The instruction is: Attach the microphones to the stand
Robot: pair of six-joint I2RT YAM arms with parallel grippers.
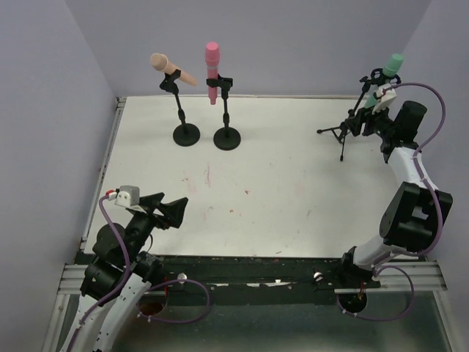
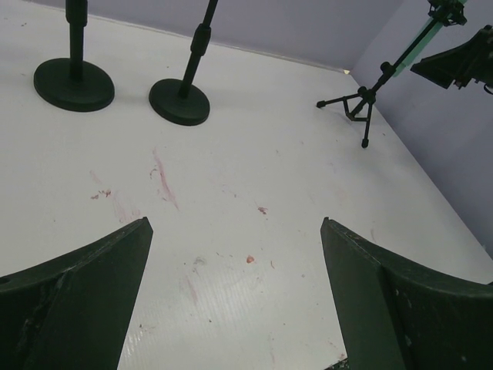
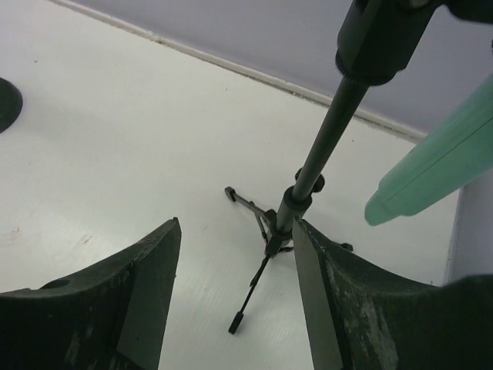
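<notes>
The peach-tan microphone (image 1: 165,65) sits tilted in the clip of a round-base stand (image 1: 186,134). The pink microphone (image 1: 212,61) stands upright in the clip of a second round-base stand (image 1: 227,138). The mint green microphone (image 1: 390,70) sits in the clip of a tripod stand (image 1: 343,130) at the far right. Its handle shows in the right wrist view (image 3: 441,166). My right gripper (image 1: 360,123) (image 3: 236,222) is open and empty, close beside the tripod pole (image 3: 312,177). My left gripper (image 1: 173,202) (image 2: 235,222) is open and empty above the near left table.
The white table (image 1: 278,191) has faint red marks. Purple walls close the back and sides. The two round bases (image 2: 74,83) (image 2: 179,101) and the tripod (image 2: 359,104) show far ahead in the left wrist view.
</notes>
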